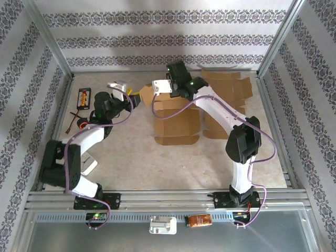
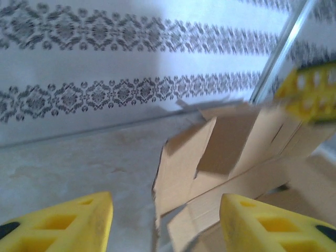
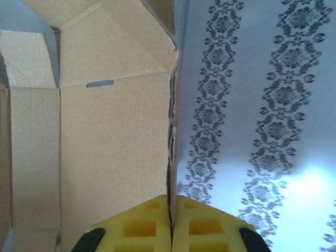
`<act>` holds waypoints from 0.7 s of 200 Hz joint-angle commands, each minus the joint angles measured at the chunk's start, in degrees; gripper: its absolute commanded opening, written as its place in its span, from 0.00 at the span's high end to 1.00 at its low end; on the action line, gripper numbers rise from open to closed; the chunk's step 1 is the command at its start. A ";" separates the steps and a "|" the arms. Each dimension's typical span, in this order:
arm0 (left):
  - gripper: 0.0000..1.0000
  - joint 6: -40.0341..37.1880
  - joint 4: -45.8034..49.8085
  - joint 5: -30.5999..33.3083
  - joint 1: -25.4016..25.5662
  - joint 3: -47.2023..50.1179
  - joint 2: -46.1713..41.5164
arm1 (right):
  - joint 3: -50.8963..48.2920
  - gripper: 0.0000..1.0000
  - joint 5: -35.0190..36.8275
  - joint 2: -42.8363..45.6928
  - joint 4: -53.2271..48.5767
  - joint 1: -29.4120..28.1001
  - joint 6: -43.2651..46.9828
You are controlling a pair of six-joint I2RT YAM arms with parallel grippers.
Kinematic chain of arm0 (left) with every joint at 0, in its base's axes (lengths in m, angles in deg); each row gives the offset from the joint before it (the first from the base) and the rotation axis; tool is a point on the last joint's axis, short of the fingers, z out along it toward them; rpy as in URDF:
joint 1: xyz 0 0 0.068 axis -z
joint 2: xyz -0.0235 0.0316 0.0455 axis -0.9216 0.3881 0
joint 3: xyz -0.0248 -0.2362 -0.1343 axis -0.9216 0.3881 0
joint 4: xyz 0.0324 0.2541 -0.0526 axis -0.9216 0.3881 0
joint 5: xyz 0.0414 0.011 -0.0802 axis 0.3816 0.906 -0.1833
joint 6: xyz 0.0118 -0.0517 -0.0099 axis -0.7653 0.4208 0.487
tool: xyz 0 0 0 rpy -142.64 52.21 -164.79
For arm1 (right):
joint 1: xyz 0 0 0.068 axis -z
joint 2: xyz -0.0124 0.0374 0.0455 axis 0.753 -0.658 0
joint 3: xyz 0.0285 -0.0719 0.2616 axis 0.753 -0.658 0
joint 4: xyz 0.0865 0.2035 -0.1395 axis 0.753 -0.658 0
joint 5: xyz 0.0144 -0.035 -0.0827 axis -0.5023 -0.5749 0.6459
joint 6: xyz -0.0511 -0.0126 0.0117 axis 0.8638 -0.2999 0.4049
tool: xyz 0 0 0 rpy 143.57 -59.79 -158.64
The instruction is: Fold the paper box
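The box (image 1: 178,128) is being pinched at a raised wall (image 3: 115,147) by the right gripper (image 3: 171,226). The left gripper (image 2: 165,212) is being held parted beside the box. Most folds are judged outstanding.

- My left gripper (image 2: 165,223) has its jaws apart, and the raised flap of the cardboard box (image 2: 226,152) stands just ahead, blocking a straight push forward.
- To that gripper's left the bench (image 2: 68,157) lies bare up to the patterned wall.
- My right gripper (image 3: 171,223) is pinched on the box's upright edge. The panel walls off its left side, and its right side is open air.
- Both grippers crowd the box's far left corner, with little room between them.
- Between the box and my arm bases the bench is wide open.
- A black case (image 1: 84,97) and some hand tools lie near the left wall.
- A flat cardboard sheet (image 1: 233,86) covers the bench under my right arm.
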 commanded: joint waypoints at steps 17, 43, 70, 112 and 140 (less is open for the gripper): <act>0.46 30.61 29.32 3.41 0.76 -9.11 -1.52 | -11.84 1.00 5.71 1.63 15.90 -0.96 2.41; 0.50 43.38 26.97 -5.75 1.06 -10.13 3.40 | -15.65 0.99 3.29 1.36 19.78 -0.99 -1.63; 0.50 51.96 17.11 -12.33 2.99 -12.90 11.18 | -19.73 0.98 0.96 2.16 23.52 -0.85 -3.67; 0.43 59.34 5.29 -14.91 5.46 -19.59 22.09 | -24.08 0.96 0.11 3.05 26.38 -0.81 -4.58; 0.43 60.73 3.38 -14.15 5.40 -19.65 23.82 | -25.69 0.96 -0.14 3.45 27.43 -0.80 -4.47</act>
